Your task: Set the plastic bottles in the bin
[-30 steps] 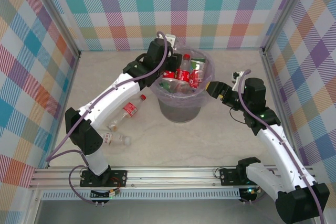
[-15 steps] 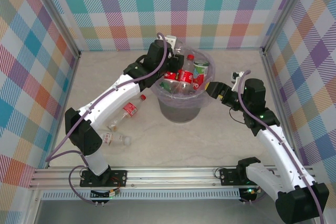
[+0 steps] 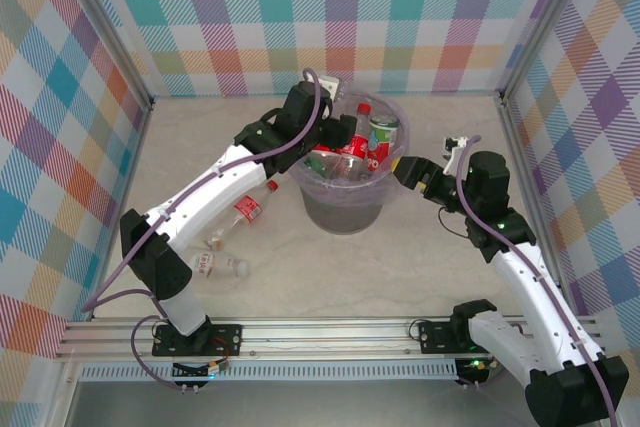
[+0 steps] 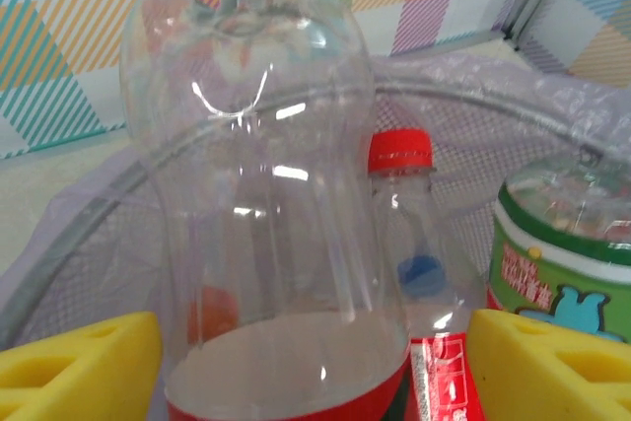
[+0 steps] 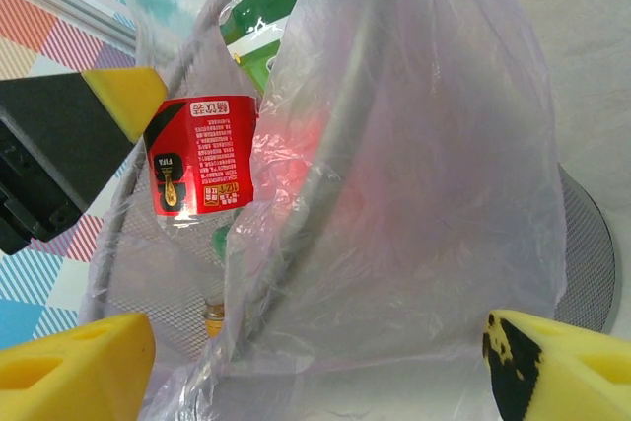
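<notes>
The bin (image 3: 345, 205), a grey bucket lined with a lavender bag, stands mid-table and holds several plastic bottles (image 3: 362, 137). My left gripper (image 3: 335, 133) hangs over its left rim. In the left wrist view this gripper (image 4: 315, 372) is open, and a clear red-labelled bottle (image 4: 261, 145) stands base-up between the yellow pads with a gap on its right side. Behind it are a red-capped bottle (image 4: 402, 175) and a green-labelled one (image 4: 567, 253). My right gripper (image 3: 403, 169) is open at the bin's right rim, its pads (image 5: 69, 362) astride the bag (image 5: 414, 145). A red-labelled bottle (image 5: 202, 155) shows through the bag.
Two more bottles lie on the table left of the bin: one (image 3: 247, 209) under my left arm and another (image 3: 222, 265) nearer the front. The metal rail (image 3: 330, 332) runs along the near edge. Checked walls close in the table.
My left gripper has opened, letting go of the clear bottle over the bin, and has shifted slightly toward the front. The bottles inside the bin have shifted. The right arm has barely moved.
</notes>
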`<state>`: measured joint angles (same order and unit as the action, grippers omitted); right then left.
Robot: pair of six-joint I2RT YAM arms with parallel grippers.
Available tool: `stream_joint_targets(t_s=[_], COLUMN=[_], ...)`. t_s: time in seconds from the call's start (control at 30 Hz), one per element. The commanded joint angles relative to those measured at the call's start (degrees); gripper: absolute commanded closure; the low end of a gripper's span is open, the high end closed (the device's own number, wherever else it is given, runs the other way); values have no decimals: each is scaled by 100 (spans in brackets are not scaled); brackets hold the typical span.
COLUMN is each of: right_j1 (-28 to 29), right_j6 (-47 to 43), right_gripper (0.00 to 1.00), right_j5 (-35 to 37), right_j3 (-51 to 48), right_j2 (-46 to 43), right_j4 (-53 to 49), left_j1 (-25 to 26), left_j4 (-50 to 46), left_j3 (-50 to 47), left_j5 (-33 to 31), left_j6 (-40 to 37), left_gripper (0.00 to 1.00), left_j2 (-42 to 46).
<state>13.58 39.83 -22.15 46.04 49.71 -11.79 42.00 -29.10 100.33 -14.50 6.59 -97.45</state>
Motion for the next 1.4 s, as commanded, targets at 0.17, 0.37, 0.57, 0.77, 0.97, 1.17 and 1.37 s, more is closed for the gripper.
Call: stream_joint_targets(t_s=[0.17,0.37,0.57,0.77,0.97,1.17,1.37], right_j1=[43,44,39,41,37,42,39], right_j6=[-164,-200,-151,-275,-261,-243,-209], right_gripper=[13,13,13,13,13,13,13], right_j5=[156,162,126,221,177,170,159], right_j3=[105,124,116,160,168,163,164], right_j2=[-273,-235,-291,-338,-320,-261,-215], right_j4=[-266,-278,-297,-444,-387,-350,-334], left_j1=[10,9,2,8,6,17,62], left_j4=[-288,-387,-280,-369,-403,-342,-395], left_j3=[409,393,367,535,539,283,254], left_j5=[-355,-296,-125,-16,266,592,1036], left_j6=[-143,-126,-112,-457,-659,-551,-757], left_gripper=[20,24,36,41,41,41,41], left_j2=[-340,-515,-495,-200,201,546,587])
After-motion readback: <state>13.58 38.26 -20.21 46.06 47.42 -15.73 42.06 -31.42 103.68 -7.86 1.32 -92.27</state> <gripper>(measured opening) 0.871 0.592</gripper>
